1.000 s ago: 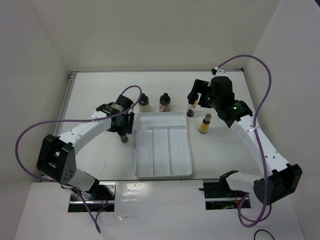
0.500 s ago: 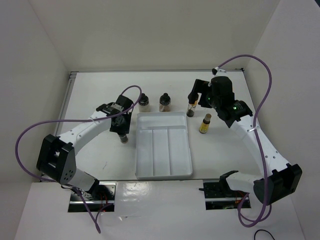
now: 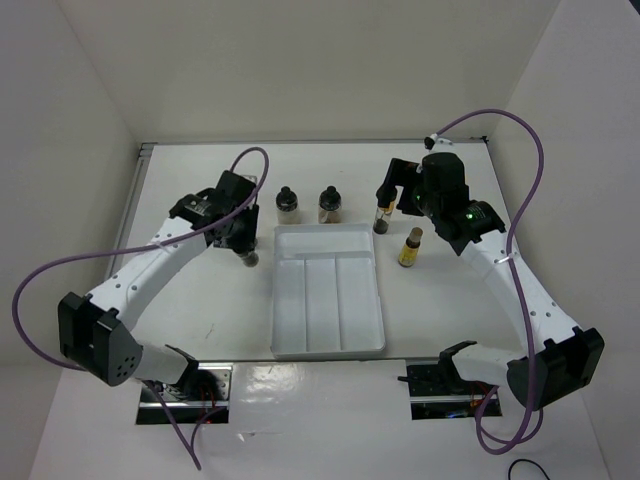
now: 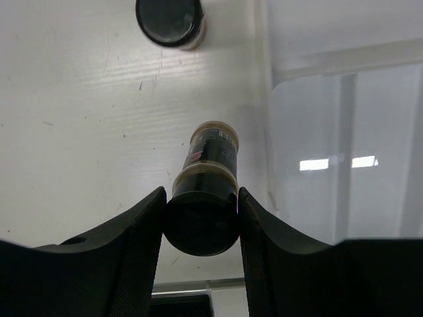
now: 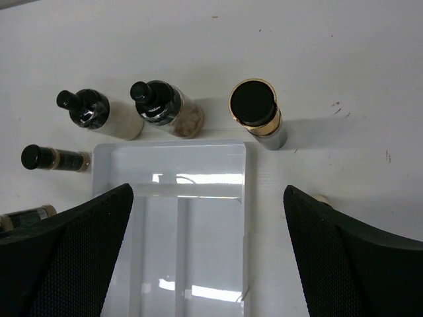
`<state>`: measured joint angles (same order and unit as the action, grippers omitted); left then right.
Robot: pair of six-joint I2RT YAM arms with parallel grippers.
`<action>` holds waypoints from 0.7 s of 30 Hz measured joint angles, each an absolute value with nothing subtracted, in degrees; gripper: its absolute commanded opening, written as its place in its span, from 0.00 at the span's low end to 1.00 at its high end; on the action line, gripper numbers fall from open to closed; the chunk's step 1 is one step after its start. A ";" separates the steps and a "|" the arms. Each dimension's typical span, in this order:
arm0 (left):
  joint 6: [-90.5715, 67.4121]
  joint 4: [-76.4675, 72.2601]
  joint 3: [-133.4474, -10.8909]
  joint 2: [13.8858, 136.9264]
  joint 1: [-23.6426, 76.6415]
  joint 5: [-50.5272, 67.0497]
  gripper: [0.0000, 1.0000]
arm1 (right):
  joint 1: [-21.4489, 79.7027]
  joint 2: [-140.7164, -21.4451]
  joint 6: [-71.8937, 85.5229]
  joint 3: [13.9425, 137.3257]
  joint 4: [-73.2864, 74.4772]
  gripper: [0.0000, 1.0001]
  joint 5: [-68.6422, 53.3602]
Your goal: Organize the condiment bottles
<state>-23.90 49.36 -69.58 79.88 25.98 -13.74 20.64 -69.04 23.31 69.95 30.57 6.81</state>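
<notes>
My left gripper (image 3: 245,252) is shut on the black cap of a short dark bottle (image 4: 213,148), which hangs straight down just left of the white tray (image 3: 330,340). Both pads press the cap's sides. A pale bottle (image 3: 288,204) and a brown bottle (image 3: 329,204) stand behind the tray's far edge. The tall bottle (image 3: 381,217) stands at the tray's far right corner, and the amber tan-capped bottle (image 3: 410,247) is to its right. My right gripper (image 3: 392,190) hovers open above the tall bottle (image 5: 254,105), holding nothing. Another short dark bottle (image 5: 49,158) shows left of the tray.
The tray (image 5: 172,155) has one cross compartment at the far end and three long ones, all bare. White walls close in the table at the back and both sides. Purple cables loop off both arms.
The left gripper has closed on the short dark bottle's cap. The left arm then rose and drew back, carrying the bottle slightly toward the far side. The right arm has not moved.
</notes>
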 measured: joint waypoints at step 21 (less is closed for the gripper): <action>-22.74 49.45 -80.03 91.33 39.79 -11.27 0.00 | 20.64 -69.56 24.58 69.38 30.81 0.99 7.77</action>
